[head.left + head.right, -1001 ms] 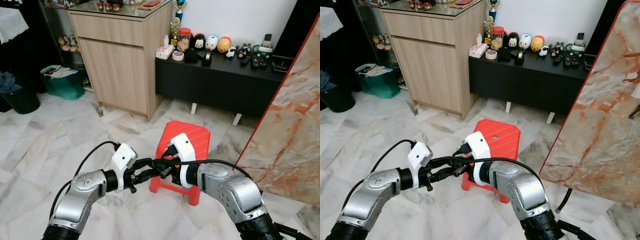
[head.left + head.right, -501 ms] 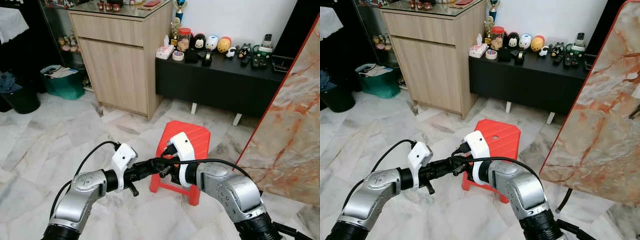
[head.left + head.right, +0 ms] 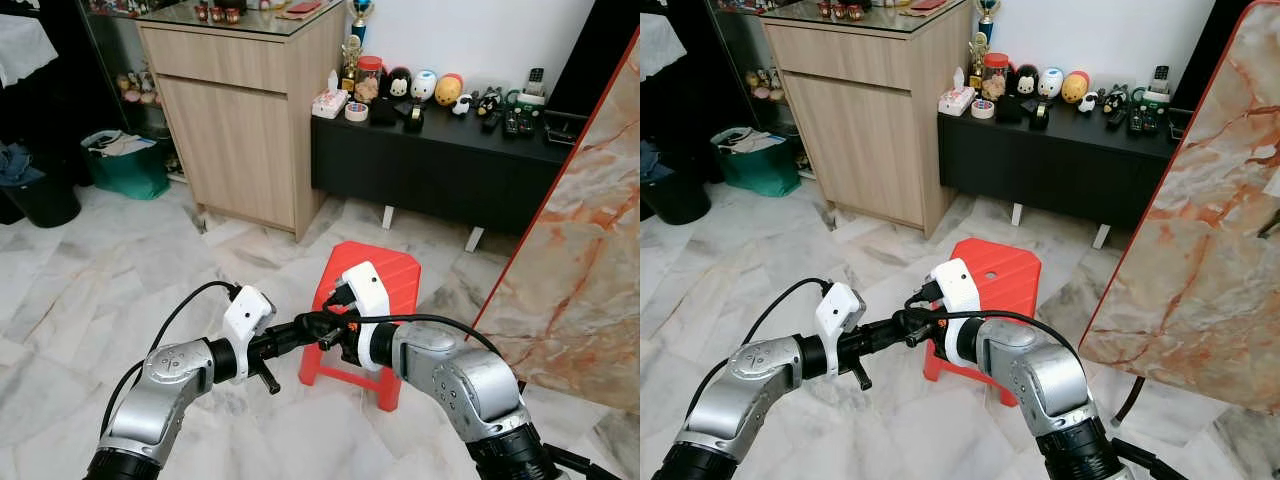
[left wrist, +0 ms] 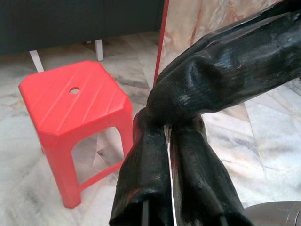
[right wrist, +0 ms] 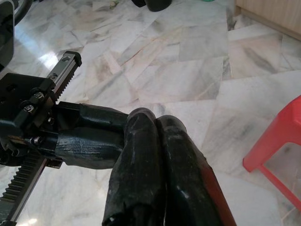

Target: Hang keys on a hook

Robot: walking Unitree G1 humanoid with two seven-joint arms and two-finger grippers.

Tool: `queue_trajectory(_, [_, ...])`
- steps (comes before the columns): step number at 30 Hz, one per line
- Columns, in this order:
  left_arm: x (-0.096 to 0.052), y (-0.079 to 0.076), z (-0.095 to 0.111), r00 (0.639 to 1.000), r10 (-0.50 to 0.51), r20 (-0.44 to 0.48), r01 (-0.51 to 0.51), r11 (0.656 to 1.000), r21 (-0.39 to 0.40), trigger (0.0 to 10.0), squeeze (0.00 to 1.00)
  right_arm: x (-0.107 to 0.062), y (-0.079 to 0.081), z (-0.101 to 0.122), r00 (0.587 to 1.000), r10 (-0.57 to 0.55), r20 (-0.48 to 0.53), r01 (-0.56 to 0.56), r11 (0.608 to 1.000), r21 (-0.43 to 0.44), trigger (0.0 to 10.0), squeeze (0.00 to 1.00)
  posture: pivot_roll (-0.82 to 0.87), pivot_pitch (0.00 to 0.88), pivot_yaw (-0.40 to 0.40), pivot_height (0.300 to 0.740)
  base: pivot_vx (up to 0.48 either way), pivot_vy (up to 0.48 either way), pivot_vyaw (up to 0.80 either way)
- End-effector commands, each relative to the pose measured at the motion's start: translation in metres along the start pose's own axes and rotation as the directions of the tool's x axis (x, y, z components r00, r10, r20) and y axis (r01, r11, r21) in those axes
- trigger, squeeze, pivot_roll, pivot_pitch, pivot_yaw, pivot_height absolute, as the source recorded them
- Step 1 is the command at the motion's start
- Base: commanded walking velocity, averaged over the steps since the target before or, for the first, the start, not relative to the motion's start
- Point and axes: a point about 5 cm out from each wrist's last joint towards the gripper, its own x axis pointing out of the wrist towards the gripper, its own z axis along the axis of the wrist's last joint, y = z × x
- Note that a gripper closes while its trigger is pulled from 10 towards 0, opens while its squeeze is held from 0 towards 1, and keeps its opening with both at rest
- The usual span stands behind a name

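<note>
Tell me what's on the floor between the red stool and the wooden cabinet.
Bare marble floor. In the left eye view, nothing stands between the red stool and the wooden cabinet.

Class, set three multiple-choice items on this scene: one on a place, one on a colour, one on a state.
1. Where do the two end effectors meet?
A. In front of the robot, over the floor beside the stool
B. On the black cabinet
C. Inside the green bag

2. What colour is the stool?
A. Blue
B. Red
C. White

3. How are the left end effector's fingers?
A. Wide open
B. Shut together
C. Clamped round a cup

Answers:
1 A, the left end effector and right end effector touch tip to tip there.
2 B, the stool is red.
3 B, the left wrist view shows its fingers pressed together.
</note>
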Motion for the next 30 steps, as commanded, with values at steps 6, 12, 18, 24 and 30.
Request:
queue_trajectory(6, [-0.004, 0.003, 0.001, 0.999, 0.025, 0.022, -0.025, 1.0, -0.005, 0.0, 0.0, -0.002, -0.009, -0.001, 0.999, -0.047, 0.005, 0.046, 0.998, 0.034, 10.0, 0.0, 0.04, 0.0, -0.068, 0.736, 0.0, 0.0, 0.0])
queue_trajectory(12, [-0.005, 0.003, 0.0, 0.999, 0.03, 0.022, -0.03, 1.0, -0.007, 0.0, 0.0, -0.004, -0.018, -0.002, 0.995, -0.099, 0.011, 0.098, 0.993, 0.068, 10.0, 0.0, 0.04, 0.0, -0.068, 0.736, 0.0, 0.0, 0.0])
queue_trajectory(18, [-0.005, 0.003, 0.0, 0.999, 0.029, 0.02, -0.029, 1.0, -0.009, 0.0, 0.0, -0.003, -0.022, -0.002, 0.991, -0.127, 0.028, 0.124, 0.988, 0.097, 10.0, 0.0, 0.04, 0.0, -0.068, 0.736, 0.0, 0.0, 0.0])
queue_trajectory(24, [-0.005, 0.004, -0.001, 0.999, 0.03, 0.018, -0.03, 0.999, -0.01, 0.0, 0.0, -0.003, -0.022, 0.0, 0.991, -0.126, 0.045, 0.121, 0.988, 0.099, 10.0, 1.0, 0.05, 0.0, -0.069, 0.736, 0.0, 0.0, 0.0])
queue_trajectory(30, [-0.005, 0.003, -0.001, 1.0, 0.023, 0.013, -0.022, 1.0, -0.013, 0.0, 0.0, -0.003, -0.027, 0.007, 0.981, -0.161, 0.105, 0.147, 0.981, 0.13, 10.0, 0.97, 0.05, 0.0, -0.069, 0.736, 0.0, 0.0, 0.0])
